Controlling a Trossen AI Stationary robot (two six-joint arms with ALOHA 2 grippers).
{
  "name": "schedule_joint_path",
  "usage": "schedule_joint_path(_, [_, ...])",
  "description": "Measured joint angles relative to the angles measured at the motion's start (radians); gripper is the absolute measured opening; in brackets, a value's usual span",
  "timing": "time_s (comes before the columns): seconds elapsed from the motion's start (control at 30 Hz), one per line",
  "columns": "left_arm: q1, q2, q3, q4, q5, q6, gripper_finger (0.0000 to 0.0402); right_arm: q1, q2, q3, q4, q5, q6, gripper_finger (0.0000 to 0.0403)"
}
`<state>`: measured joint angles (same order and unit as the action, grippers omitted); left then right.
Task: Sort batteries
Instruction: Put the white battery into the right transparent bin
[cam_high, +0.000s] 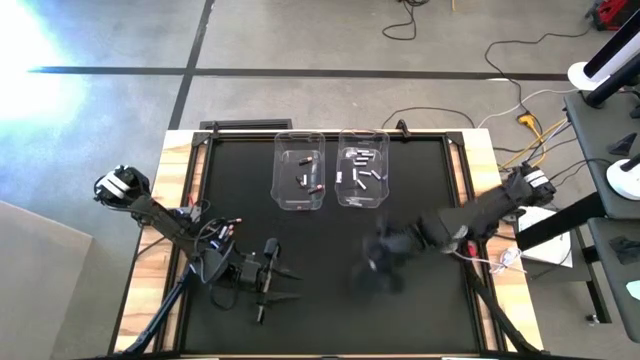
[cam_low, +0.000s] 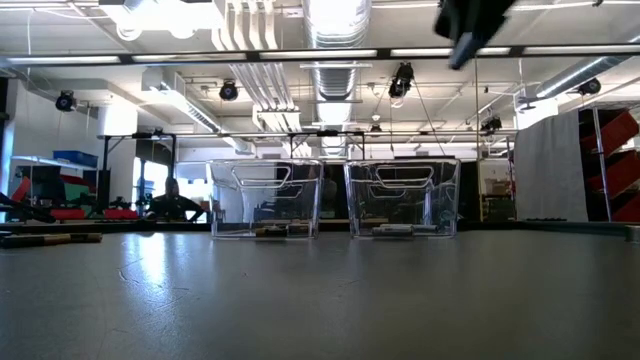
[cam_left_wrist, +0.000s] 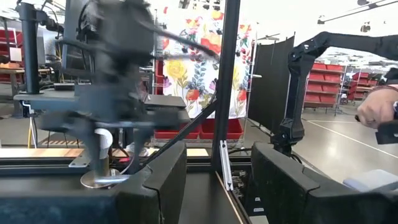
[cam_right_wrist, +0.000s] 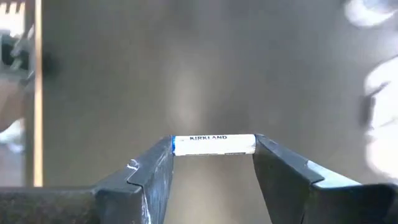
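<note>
**White battery being carried over the surface**

A white battery (cam_right_wrist: 213, 144) is being gripped end to end by the right pincer (cam_right_wrist: 213, 163), above the dark surface (cam_high: 420, 310), in front of the two clear bins (cam_high: 299, 170). More batteries (cam_high: 362, 170) are lying inside them. The left pincer (cam_high: 285, 284) is being held open, empty, near the front edge.
</note>
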<state>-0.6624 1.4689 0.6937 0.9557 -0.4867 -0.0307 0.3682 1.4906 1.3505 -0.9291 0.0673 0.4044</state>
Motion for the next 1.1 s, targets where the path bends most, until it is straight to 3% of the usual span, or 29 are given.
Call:
schedule_joint_path(0.23, [0.000,0.000,0.000,0.000,-0.001,0.000,0.0159,-0.326,0.000,0.060,0.003,-0.001,-0.235,0.0189])
schedule_joint_path(0.53, [0.002,-0.001,0.000,0.000,-0.003,0.022,0.0159,-0.730,0.061,0.032,0.122,0.010,-0.297,0.0189])
schedule_joint_path(0.77, [0.002,-0.001,0.000,0.000,-0.004,0.022,0.0159,-0.864,0.223,0.030,0.209,-0.142,-0.333,0.0192])
schedule_joint_path(1.1, [0.002,-0.001,0.000,-0.004,-0.004,0.021,0.0159,-0.945,0.372,0.074,0.202,-0.182,-0.352,0.0190])
